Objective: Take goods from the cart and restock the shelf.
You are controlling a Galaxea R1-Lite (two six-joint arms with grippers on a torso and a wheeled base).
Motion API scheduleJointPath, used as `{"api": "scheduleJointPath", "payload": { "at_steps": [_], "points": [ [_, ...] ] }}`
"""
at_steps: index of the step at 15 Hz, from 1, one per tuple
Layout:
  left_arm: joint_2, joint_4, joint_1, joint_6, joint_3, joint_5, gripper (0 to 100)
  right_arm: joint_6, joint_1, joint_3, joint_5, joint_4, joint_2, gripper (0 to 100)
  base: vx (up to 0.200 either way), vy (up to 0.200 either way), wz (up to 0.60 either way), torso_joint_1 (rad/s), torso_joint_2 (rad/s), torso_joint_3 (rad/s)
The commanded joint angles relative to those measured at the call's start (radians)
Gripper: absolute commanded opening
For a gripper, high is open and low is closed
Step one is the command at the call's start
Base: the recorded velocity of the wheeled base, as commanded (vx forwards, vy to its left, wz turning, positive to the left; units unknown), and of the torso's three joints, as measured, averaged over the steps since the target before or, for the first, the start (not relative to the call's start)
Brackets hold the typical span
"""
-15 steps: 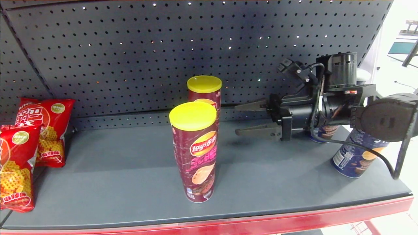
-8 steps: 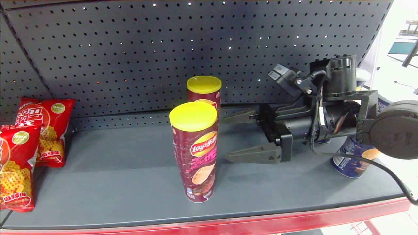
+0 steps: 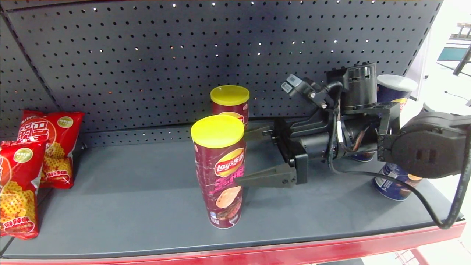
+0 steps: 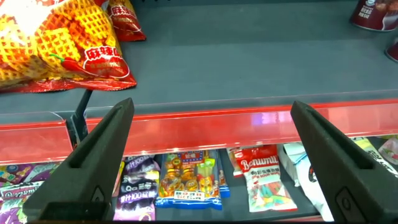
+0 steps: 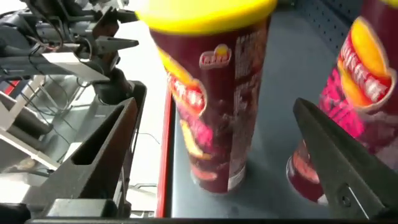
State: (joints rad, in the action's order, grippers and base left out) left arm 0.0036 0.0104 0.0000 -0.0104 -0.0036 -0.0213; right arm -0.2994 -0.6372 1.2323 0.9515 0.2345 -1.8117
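The right arm covers most of 2 blue cans at 3 o'clock on the shelf (image 3: 128, 198). One (image 3: 395, 90) shows its white lid and upper wall; of the other (image 3: 393, 184) the base alone shows. The head view's 9 o'clock edge cuts off the nearer of 2 red snack bags (image 3: 18, 187). The rear chip can (image 3: 230, 103) stands at 12 o'clock of the front chip can (image 3: 220, 169), which hides its lower half.

The right gripper (image 3: 245, 156) comes in level from 3 o'clock with its jaws spread wide, holding nothing. The near finger's tip overlaps the front chip can's side, and the far finger slips out of sight behind that can, on the rear can's side. From the right wrist, the front chip can (image 5: 214, 93) stands upright between the 2 fingers with a gap on each side, so no contact shows; the rear chip can (image 5: 367, 93) is cut by the frame.

The left gripper (image 4: 212, 106) hangs wide and empty before the shelf's red lip (image 4: 249, 124), with packets (image 4: 186, 180) on a lower tier.
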Motion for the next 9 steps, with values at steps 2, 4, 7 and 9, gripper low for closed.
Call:
{"api": "scheduleJointPath", "payload": {
  "at_steps": [2,4,7,9],
  "points": [
    [-0.001,0.0,0.0,0.0,-0.001,0.0,100,-0.017,-0.01,0.006,0.0,0.0,-0.028,100,0.0,0.0,0.0,0.0,0.0,0.0],
    [-0.001,-0.001,0.0,0.0,0.001,0.0,100,-0.021,-0.022,0.01,0.0,0.0,-0.031,100,0.0,0.0,0.0,0.0,0.0,0.0],
    [-0.001,0.0,0.0,0.0,0.001,0.0,100,-0.035,-0.039,0.015,-0.003,0.0,-0.051,100,0.0,0.0,0.0,0.0,0.0,0.0],
    [-0.001,0.0,0.0,-0.002,-0.001,0.0,100,-0.03,-0.05,0.022,-0.005,0.003,-0.054,0,0.0,0.0,0.0,0.0,0.0,0.0]
  ]
}}
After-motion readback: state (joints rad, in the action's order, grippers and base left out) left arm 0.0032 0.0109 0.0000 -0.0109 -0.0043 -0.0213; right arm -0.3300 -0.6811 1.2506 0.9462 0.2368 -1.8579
